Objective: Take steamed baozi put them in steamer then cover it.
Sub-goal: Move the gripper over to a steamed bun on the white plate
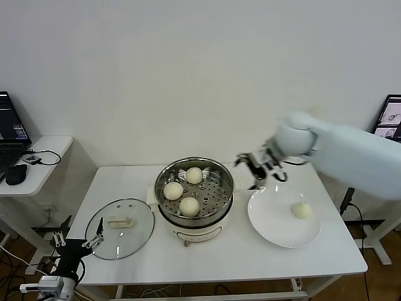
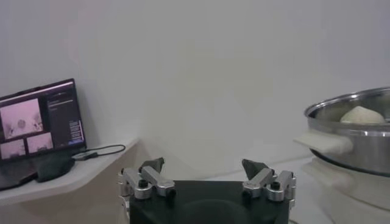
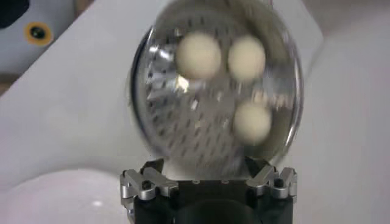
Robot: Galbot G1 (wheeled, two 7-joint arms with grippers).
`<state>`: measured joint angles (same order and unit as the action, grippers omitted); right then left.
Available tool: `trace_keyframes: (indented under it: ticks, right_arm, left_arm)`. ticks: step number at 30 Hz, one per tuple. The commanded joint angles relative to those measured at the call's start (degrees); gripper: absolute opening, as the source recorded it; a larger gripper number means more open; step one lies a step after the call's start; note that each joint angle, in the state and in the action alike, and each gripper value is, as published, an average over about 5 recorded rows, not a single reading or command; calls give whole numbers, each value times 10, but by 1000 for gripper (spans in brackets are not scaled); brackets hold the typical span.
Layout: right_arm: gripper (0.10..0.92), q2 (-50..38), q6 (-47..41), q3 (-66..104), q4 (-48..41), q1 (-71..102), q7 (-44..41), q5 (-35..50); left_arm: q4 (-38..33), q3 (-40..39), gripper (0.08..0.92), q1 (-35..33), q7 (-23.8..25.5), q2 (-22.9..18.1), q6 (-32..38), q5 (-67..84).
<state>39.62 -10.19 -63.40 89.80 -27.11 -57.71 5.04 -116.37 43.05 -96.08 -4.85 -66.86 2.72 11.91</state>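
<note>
Left tool [image 1: 76, 241] is parked open off the desk [image 1: 125, 182] front-left corner, beside the cover [image 1: 119, 227]. Three baozi [image 1: 189, 205] are seen in the steamer [image 1: 195, 188]; one on the plate [image 1: 276, 219]. Right tool [image 1: 260, 168], open, is held between steamer and plate.

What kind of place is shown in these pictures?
Probably a robotics lab staged as a kitchen: a plain white table against a bare wall, an open black laptop on a side desk, and a shiny round steel steamer set out between its lid and a plate.
</note>
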Motion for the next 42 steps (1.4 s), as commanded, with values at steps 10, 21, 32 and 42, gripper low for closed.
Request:
trace_keyframes:
  ticks: [10, 21, 32, 42]
  right_arm:
    - [823, -143, -15, 331, -124, 390, -5, -189]
    - [823, -40, 6, 344, -230, 407, 6, -242]
    - [823, 31, 14, 357, -295, 410, 14, -281]
    - [789, 42, 10, 360, -308, 409, 12, -289]
  left_arm:
    - [0, -1, 823, -3, 1, 6, -5, -4]
    - [0, 4, 823, -8, 2, -1, -5, -8]
    - [2, 8, 823, -10, 2, -1, -5, -7]
    - [7, 6, 823, -7, 1, 0, -4, -6]
